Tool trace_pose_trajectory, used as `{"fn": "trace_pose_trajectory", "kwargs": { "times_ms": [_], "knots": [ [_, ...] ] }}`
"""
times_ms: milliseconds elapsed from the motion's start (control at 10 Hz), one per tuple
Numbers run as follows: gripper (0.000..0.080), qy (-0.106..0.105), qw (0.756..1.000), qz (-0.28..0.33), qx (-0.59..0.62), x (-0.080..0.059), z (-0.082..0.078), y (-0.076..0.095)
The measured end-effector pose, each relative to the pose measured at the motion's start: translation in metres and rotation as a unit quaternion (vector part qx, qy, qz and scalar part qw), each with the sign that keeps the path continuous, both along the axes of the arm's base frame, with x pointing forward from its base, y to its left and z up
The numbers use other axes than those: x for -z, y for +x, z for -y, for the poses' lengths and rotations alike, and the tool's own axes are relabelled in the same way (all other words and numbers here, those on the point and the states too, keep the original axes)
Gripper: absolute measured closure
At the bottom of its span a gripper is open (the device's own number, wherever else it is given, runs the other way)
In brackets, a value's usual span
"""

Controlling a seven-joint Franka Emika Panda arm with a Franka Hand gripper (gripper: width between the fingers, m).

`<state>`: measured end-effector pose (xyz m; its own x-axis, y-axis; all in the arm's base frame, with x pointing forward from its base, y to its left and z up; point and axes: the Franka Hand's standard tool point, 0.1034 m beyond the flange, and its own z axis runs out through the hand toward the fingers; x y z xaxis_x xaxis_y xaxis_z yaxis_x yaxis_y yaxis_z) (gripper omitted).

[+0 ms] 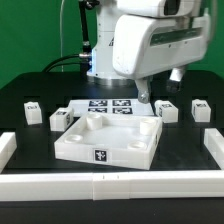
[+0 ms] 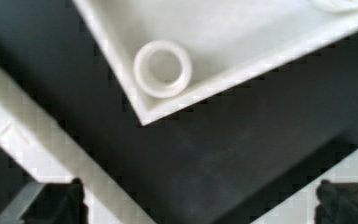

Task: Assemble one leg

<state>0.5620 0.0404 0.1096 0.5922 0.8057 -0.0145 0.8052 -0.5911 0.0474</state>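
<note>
Four small white legs with tag markers stand on the black table: two at the exterior view's left (image 1: 33, 110) (image 1: 60, 118) and two at its right (image 1: 166, 110) (image 1: 199, 109). The large white square tray-like piece (image 1: 108, 142) lies in the middle. My gripper (image 1: 160, 88) hangs over the table off the tray's near right corner, open and empty. In the wrist view the gripper (image 2: 197, 205) has its fingertips (image 2: 51, 205) wide apart with black table and parts of the white rails between them. A tray corner with a round socket (image 2: 163, 68) shows there. No leg shows in the wrist view.
The marker board (image 1: 108, 107) lies behind the tray. White rails border the table at the exterior view's left (image 1: 8, 148), right (image 1: 213, 148) and front (image 1: 110, 183). Rails also show in the wrist view (image 2: 30, 130).
</note>
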Motion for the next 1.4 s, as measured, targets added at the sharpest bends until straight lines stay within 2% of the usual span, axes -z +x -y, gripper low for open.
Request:
{"fn": "trace_pose_trajectory", "kwargs": {
  "times_ms": [200, 300, 500, 1000, 1100, 1200, 1400],
  "knots": [
    [0.0150, 0.020, 0.997, 0.015, -0.080, 0.015, 0.029, -0.030],
    [0.0150, 0.020, 0.994, 0.026, -0.105, 0.024, 0.036, -0.042],
    [0.0150, 0.020, 0.994, 0.025, -0.107, 0.034, 0.041, -0.057],
    [0.0150, 0.018, 0.991, 0.016, -0.128, 0.035, 0.040, -0.056],
    [0.0150, 0.017, 0.987, 0.015, -0.160, 0.039, 0.044, -0.066],
    [0.0150, 0.018, 0.984, 0.004, -0.178, 0.047, 0.048, -0.089],
    [0.0150, 0.021, 0.981, -0.002, -0.195, 0.064, 0.048, -0.117]
  ]
}}
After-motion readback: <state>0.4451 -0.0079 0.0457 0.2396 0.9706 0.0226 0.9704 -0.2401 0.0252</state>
